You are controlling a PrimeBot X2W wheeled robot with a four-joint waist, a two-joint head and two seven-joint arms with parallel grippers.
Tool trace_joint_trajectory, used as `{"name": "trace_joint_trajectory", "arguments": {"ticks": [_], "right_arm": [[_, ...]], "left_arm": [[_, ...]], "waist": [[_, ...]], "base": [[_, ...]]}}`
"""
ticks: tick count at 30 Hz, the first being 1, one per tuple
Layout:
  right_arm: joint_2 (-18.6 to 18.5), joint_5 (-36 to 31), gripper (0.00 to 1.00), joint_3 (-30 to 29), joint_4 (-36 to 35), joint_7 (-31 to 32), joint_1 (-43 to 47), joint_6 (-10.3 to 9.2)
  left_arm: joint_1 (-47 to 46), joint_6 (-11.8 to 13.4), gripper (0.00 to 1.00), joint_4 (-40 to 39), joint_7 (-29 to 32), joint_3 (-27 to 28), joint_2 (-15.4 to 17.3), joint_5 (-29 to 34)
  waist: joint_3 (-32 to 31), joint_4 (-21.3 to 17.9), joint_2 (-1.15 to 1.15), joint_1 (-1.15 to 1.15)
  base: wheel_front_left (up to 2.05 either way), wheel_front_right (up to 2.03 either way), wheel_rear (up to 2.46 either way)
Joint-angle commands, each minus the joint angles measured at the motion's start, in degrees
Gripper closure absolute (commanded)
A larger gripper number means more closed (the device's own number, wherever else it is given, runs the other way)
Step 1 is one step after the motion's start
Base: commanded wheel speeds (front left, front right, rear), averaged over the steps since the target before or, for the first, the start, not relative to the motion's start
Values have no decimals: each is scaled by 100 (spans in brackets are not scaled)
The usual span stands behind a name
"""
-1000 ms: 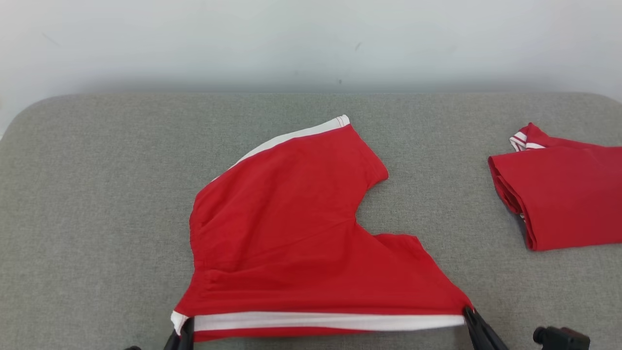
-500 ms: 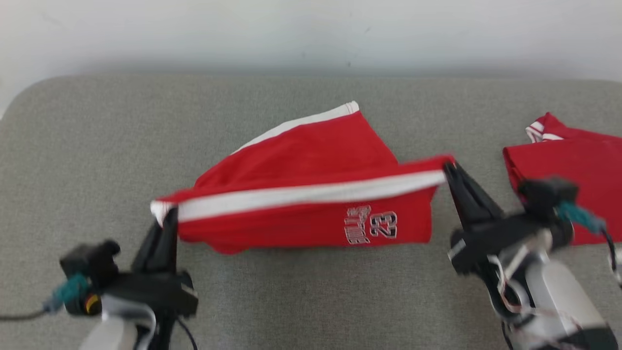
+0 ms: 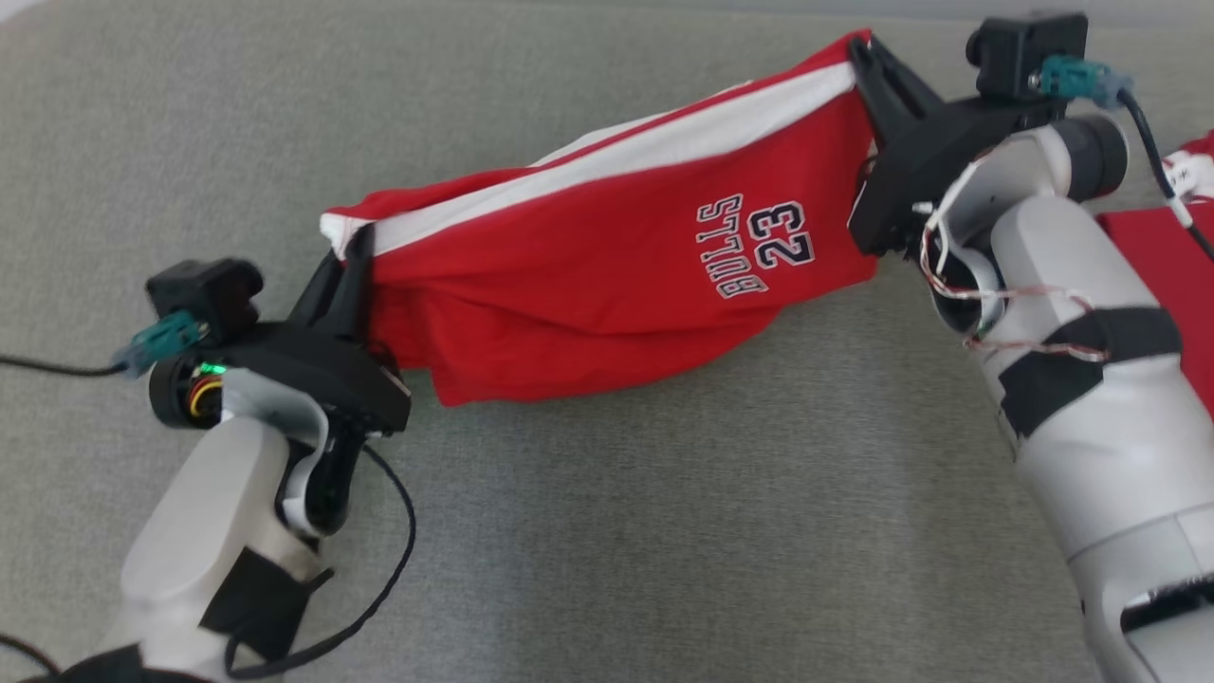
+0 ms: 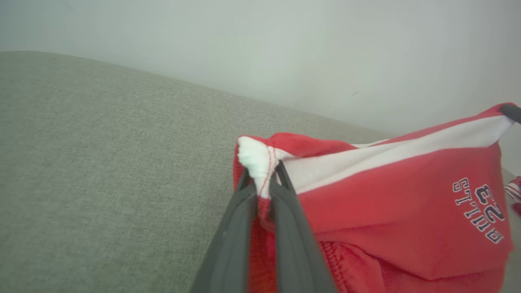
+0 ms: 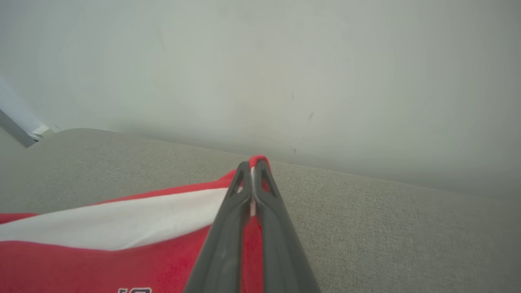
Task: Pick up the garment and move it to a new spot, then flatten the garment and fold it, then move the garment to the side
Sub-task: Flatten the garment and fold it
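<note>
Above the open grey fabric surface (image 3: 607, 531), red white-striped shorts (image 3: 588, 266) stretch between left gripper (image 3: 356, 251) and right gripper (image 3: 868, 57), each clamped on a corner.

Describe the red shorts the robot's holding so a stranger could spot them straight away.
On the wide grey fabric-covered surface, look mid-scene, where the left gripper and right gripper hold red cloth shorts stretched between them. Unlike the folded red garment lying at the right edge, these are held up and carry a white side stripe and BULLS 23 lettering.
</note>
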Motion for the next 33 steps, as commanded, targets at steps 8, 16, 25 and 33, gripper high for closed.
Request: {"name": "trace_joint_trajectory", "arguments": {"ticks": [8,16,25,33], "right_arm": [[124,-106,100,250,1519,-405,-881,-13],[217,-87,0,340,2235,-810,-1053,-13],[178,323,0,451,2364,-1416,-462,-13],[78,652,0,601,2384,-1567,185,-13]], "left_arm": [[-763,-242,100,1126,-248,-251,-404,-11],[-930,-332,0,1764,-496,-445,-523,-17],[-225,-334,0,1097,-651,-42,-271,165],[1245,78,0,-733,-649,905,-132,1297]], "waist": [[501,530,-1,-2],[318,523,-1,-2],[-384,397,-1,-2],[-705,351,-1,-2]], "base": [[0,0,0],[0,0,0],[0,0,0],[0,0,0]]}}
